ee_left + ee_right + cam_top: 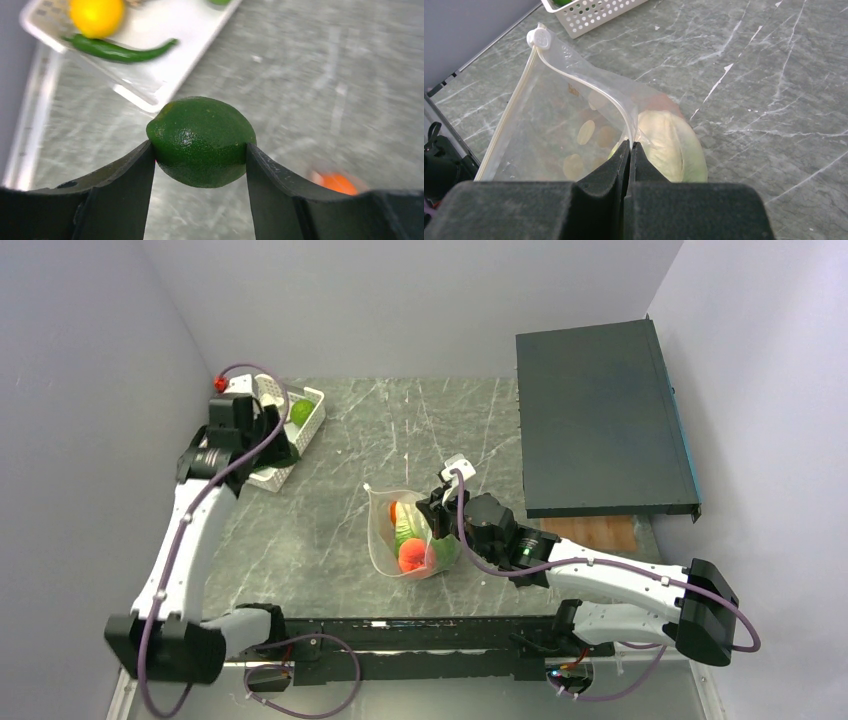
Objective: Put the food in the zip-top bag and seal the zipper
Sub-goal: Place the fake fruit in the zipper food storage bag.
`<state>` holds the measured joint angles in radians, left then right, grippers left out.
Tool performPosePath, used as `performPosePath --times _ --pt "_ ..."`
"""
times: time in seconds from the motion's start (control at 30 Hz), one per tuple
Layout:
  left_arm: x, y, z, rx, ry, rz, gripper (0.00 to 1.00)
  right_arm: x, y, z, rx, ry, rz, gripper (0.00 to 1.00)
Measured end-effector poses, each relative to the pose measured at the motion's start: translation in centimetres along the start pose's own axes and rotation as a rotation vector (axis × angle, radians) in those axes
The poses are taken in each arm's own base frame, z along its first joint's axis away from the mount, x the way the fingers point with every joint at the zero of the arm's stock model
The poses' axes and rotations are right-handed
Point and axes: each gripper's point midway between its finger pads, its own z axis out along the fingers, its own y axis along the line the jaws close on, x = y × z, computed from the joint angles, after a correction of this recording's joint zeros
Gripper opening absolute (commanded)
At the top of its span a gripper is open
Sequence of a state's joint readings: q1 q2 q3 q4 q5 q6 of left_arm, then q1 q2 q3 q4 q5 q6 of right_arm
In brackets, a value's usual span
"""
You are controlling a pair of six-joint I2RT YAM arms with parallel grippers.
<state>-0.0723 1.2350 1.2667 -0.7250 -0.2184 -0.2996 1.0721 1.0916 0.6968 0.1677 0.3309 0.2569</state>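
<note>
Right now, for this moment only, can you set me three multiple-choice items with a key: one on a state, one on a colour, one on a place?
1. The bag's mouth is:
A. zipped shut
B. held open, the right gripper pinching its rim
C. folded flat

2. The round fruit beside the pepper in the basket is:
A. yellow
B. purple
C. white

3. The avocado is:
A. in the basket
B. in the bag
C. between the left gripper's fingers

Key:
1 B: the right wrist view shows the two rim strips apart, one clamped between the closed fingers.
2 A: the left wrist view shows it bright yellow.
3 C: both fingers press on its sides, above the table.
</note>
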Motion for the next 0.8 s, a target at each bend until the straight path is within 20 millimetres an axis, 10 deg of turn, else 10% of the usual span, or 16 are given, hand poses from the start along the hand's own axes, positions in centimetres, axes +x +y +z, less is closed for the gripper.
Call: performPosePath --times 0.5,0.8 --pt "9.2 -16.4 -15.6 0.941 0.170 -0.077 0.00 -0.4 0.0 -0.2 -0.003 -0.011 0.004 0.00" --pt "10.2 -18.0 -19.2 0.935 0.171 -0.057 0.00 -0.5 0.0 -0.3 -0.004 -0.013 0.005 0.00"
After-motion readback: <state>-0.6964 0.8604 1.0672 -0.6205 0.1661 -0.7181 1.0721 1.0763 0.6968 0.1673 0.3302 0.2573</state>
